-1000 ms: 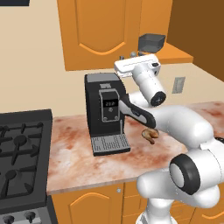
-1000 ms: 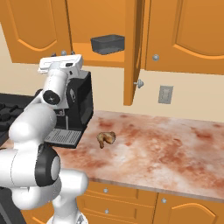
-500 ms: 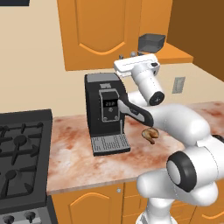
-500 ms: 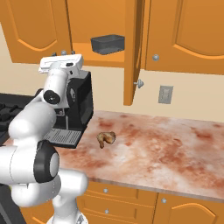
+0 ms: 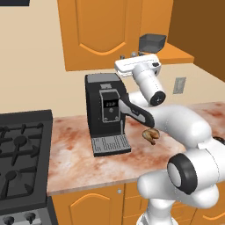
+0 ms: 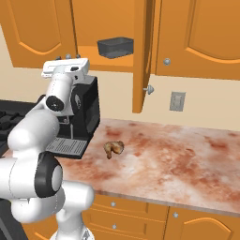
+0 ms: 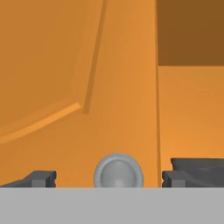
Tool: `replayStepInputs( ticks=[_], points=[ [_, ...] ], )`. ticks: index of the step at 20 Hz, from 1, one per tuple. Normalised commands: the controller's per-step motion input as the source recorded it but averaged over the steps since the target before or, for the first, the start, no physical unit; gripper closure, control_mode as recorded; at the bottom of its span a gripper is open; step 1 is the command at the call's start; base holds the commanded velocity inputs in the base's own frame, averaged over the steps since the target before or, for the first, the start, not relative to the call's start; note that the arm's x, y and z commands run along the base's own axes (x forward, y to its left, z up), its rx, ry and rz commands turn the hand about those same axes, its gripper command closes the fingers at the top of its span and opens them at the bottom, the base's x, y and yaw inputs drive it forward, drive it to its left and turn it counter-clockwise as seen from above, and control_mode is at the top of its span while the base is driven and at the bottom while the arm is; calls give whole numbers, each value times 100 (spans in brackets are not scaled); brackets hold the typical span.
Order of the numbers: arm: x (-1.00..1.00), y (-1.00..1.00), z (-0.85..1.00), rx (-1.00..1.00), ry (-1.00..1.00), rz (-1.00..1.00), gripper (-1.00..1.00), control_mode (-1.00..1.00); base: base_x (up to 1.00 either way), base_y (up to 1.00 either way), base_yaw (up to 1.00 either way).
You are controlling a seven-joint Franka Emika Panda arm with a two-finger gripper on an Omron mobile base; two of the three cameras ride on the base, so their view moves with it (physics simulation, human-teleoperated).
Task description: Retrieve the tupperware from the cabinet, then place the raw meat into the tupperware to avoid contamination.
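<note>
hand (image 7: pixel 105 178): fingers apart, straddling knob (image 7: pixel 118 171) of closed cabinet (image 5: pixel 103 33) door, prob. not touching | tupperware (image 6: pixel 115 47): on shelf (image 6: pixel 101 61), near front edge | raw meat (image 6: pixel 113 148): mid bench (image 6: pixel 178 154), beside coffee machine (image 5: pixel 105 113)

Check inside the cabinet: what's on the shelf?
On the open side of the cabinet, only the tupperware sits on the orange shelf. The closed left door hides the rest.

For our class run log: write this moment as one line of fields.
gripper: open, either side of left door knob | right cabinet door: open | tupperware: on shelf | raw meat: on counter
</note>
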Motion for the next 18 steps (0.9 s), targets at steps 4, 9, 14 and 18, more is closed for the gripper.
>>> replayStepInputs(
  ticks=[4, 9, 14, 18],
  points=[
    [0, -20, 20, 0, 2, -2, 100, -100, 0, 0, 0],
    [3, -24, 17, 0, 3, -2, 100, -100, 0, 0, 0],
    [8, -33, 12, 0, 2, 0, 100, -100, 0, 0, 0],
    [10, -37, 5, 0, 2, 0, 100, -100, 0, 0, 0]
  ],
)
